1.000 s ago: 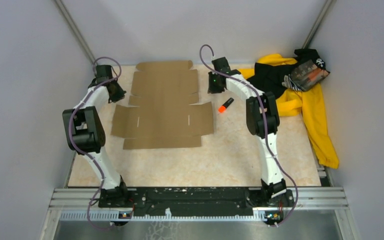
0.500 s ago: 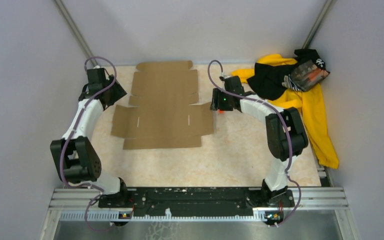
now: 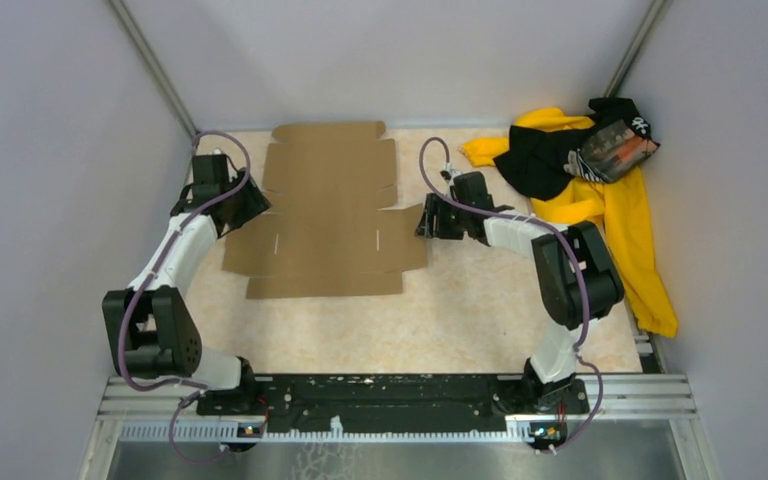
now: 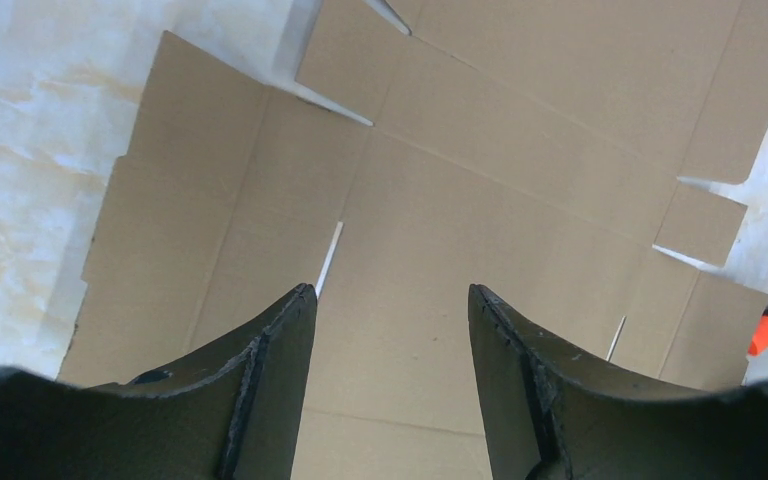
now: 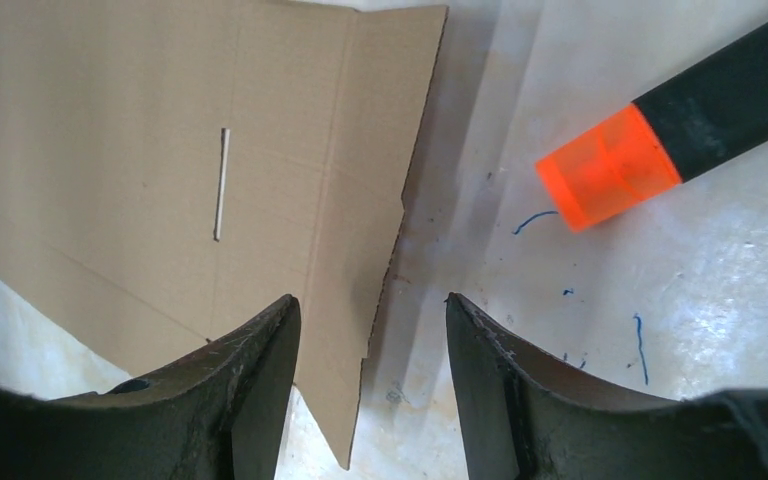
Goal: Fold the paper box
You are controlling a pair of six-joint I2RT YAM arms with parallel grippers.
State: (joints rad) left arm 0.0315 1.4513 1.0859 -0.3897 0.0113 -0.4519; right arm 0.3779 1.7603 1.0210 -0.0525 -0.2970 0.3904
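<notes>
Both claws had swung in toward the paper box (image 3: 325, 230): left claw (image 4: 390, 292) and right claw (image 5: 372, 300) hung half-open, empty, over its side flaps; folding unstarted.

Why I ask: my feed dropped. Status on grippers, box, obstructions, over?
Left gripper open over the paper box, empty. Right gripper open above its right edge, empty. Box flat, unfolded. Orange-capped marker lies just off that edge.

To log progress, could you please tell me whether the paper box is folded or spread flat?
Spread flat: the paper box lies as an unfolded sheet on the table.
</notes>
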